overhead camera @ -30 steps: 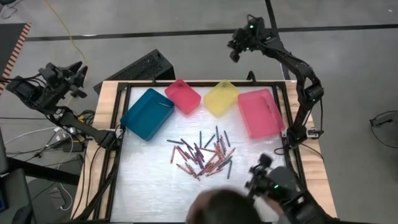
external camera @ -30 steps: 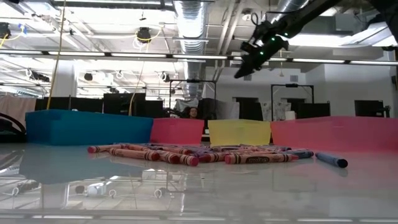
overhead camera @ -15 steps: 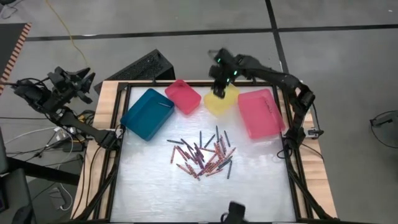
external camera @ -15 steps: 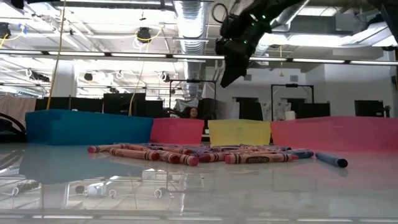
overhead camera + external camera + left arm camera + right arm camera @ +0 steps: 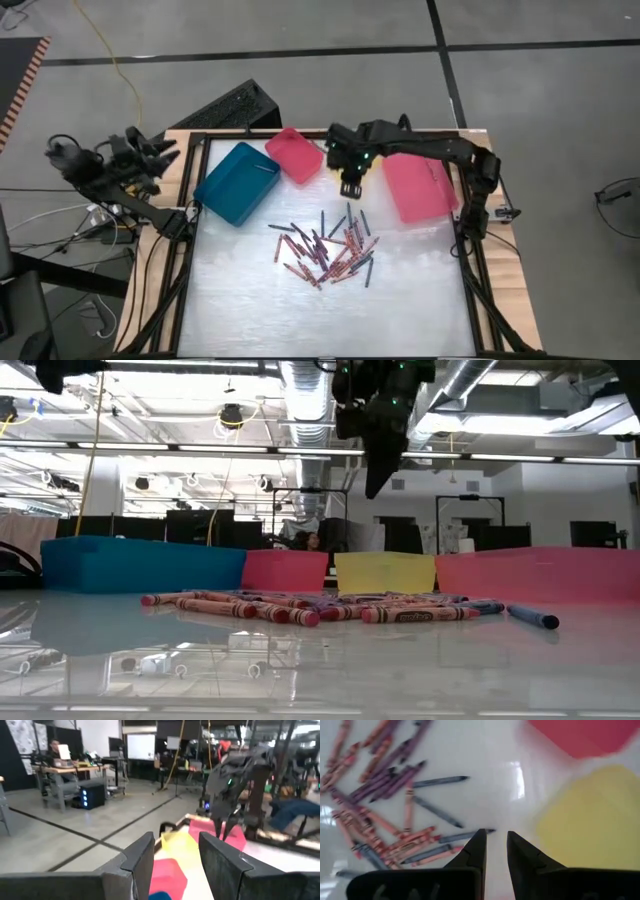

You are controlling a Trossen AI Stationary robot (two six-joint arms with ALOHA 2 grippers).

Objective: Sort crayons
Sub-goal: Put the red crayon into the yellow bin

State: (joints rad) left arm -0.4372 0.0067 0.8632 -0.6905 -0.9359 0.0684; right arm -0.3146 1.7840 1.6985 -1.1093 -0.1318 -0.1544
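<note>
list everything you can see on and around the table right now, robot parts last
crayons: a few dozen, mostly red/pink with some dark blue-grey, loose pile at table centre
teal bin: one, back left of the table
small pink bin: one, back, right of the teal bin
yellow bin: one, back centre, mostly hidden under the right arm from above
large pink bin: one, back right
box-shaped case: one, black, on the floor behind the table
person: one, seated at a far desk
left gripper: open, off the table's left edge
right gripper: slightly open, empty, above the yellow bin
</note>
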